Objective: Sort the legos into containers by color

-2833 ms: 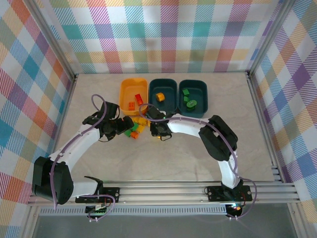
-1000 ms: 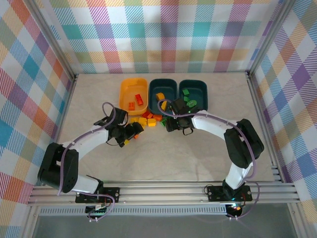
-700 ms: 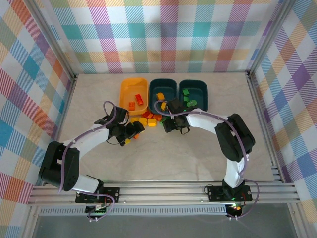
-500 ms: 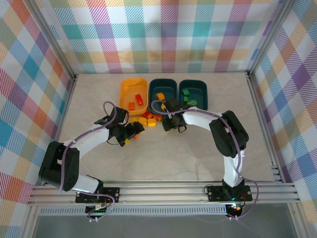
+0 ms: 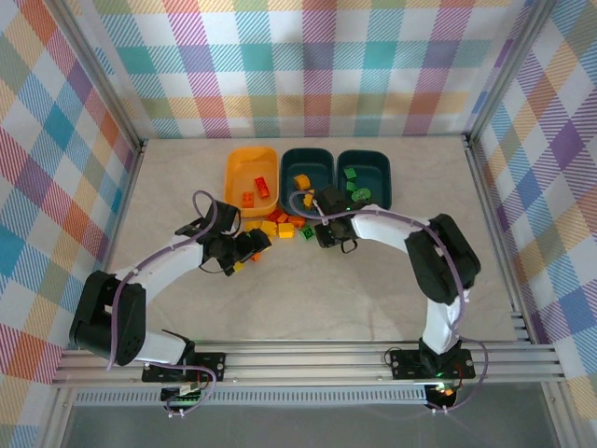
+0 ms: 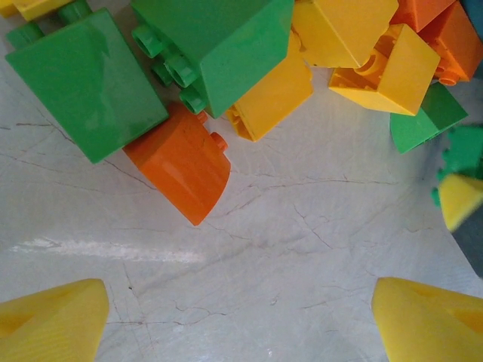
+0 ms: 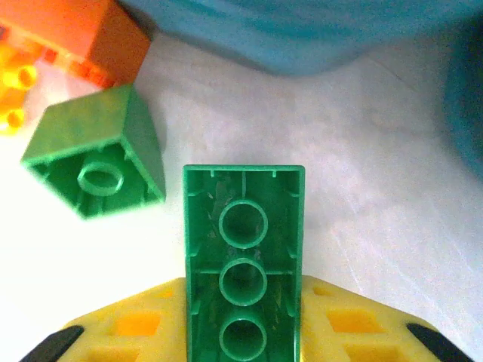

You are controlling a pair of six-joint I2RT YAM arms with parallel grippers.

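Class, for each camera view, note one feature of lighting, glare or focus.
Top external: even light, no strong glare on the table. Left wrist: a pale glare streak across the table, bricks sharp. Right wrist: left side washed out white, the teal tub blurred, the long green brick crisp.

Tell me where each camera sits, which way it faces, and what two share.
Top external: above and behind the bases, looking down at the table, three tubs, left arm and right arm.
Left wrist: facing down at the brick pile; yellow fingertips of the open left claw at the bottom corners.
Right wrist: looking toward a teal tub; the right claw grips a long green brick.
Shared: top external and left wrist both show the brick pile.
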